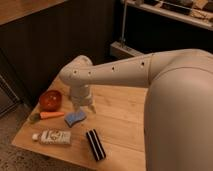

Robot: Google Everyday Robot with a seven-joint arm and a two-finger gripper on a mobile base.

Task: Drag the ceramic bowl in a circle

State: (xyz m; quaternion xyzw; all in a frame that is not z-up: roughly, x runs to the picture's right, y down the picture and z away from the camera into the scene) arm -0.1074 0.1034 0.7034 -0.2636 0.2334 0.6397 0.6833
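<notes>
Reaching toward the ceramic bowl (50, 99) is, in our judgement, the step in hand; nothing touches it yet. The hand (84, 108) hangs at centre-left of the frame, pointing down, its two fingers spread wide with nothing between them. The bowl sits near the left edge of the desk (120, 115), to the left of the hand and apart from it. A blue sponge (75, 118) lies just below the hand. A carrot (48, 115) lies just below the bowl, close to its rim.

Note for the approach: we would move toward frame left, lower one finger inside the rim and drag from there rather than pinch. We would keep the circle tight, since carrot and sponge crowd the lower side and the desk edge is near. We would press lightly, so the glossy bowl slides rather than tips.
</notes>
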